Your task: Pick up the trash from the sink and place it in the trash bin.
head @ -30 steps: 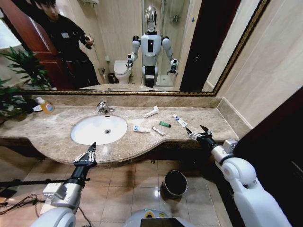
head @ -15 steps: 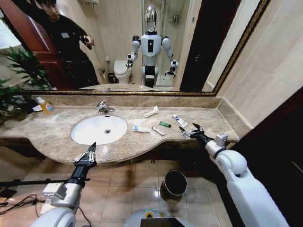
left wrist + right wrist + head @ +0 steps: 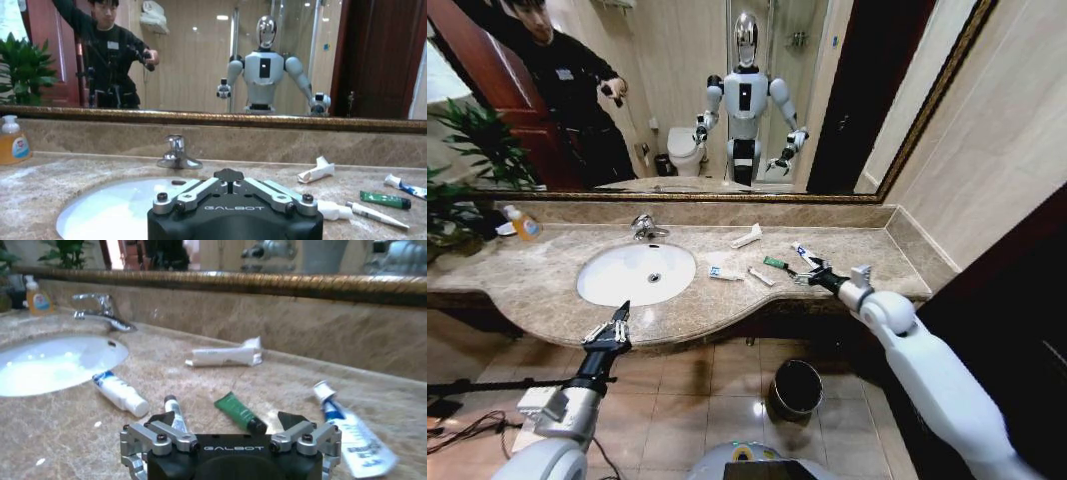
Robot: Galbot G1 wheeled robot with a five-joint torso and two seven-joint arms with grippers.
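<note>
A gold-framed mirror point(image 3: 677, 100) hangs above a beige marble worktop point(image 3: 547, 285); brown glossy tiles cover the floor point(image 3: 687, 390), beige walls point(image 3: 997, 130) around.

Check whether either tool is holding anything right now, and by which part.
Nothing is held. The right tool is open above the countertop, near the green tube and the white-and-blue tube, gripping neither. The left tool is shut and empty, in front of the sink.

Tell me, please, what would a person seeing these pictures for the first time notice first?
Probably the right gripper, open and stretched over the marble countertop among the scattered trash: a green packet, a white-and-blue mini tube and a long white wrapper, all right of the white sink. The left gripper waits at the counter's front edge, and the trash bin stands on the floor below.
</note>
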